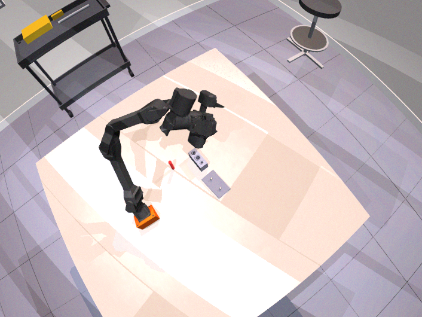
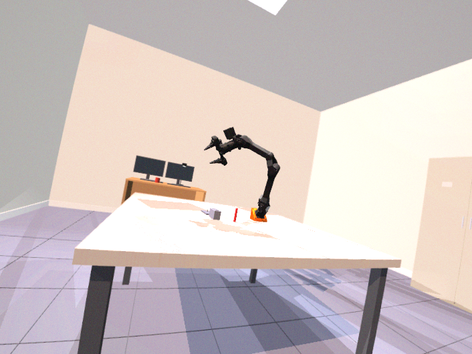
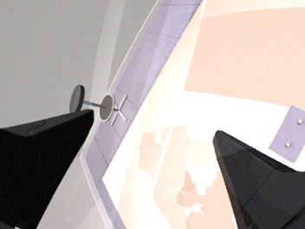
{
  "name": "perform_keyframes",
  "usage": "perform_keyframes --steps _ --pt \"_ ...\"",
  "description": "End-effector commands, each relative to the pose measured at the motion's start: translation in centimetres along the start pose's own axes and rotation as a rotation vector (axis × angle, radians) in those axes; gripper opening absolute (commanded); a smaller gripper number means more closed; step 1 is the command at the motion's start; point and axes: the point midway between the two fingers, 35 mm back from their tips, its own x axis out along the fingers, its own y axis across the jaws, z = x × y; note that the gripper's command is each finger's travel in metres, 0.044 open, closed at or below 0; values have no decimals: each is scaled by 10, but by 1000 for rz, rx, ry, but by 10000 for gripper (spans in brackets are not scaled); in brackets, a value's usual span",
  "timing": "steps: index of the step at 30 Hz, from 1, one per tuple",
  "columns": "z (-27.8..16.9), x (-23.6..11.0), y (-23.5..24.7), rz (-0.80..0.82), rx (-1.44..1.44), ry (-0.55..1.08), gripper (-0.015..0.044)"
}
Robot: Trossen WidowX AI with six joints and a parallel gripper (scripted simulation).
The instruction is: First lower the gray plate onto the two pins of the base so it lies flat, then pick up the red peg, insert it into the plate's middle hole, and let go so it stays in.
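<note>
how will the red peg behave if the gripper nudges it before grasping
The red peg stands upright, thin and tall, so a side nudge would likely tip it. Being a cylinder, it would probably then roll on the table. It looks rigid.

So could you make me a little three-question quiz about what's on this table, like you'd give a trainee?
1. True or false: the hand is shut on the red peg.
2. Which piece lies nearest below the hand in the top view? A) the gray plate B) the base C) the red peg
3. Fill in: the base's two pins point up with ____ on them.

Key:
1. False. The hand hangs high above the table, open and holding nothing; the peg stands on the table.
2. A.
3. Nothing; the plate lies beside the base, not on it.
</note>
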Motion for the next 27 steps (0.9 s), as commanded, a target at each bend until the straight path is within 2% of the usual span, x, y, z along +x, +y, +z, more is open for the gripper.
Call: perform_keyframes --steps 1,6,12,22,27 --pt "-32 39 -59 -278 84 84 440" --pt "-70 56 -113 -554 137 168 440" --pt "-113 54 -164 -868 171 260 440" --pt "-115 56 -166 -874 173 263 440" --pt "-132 89 -205 -879 217 291 440"
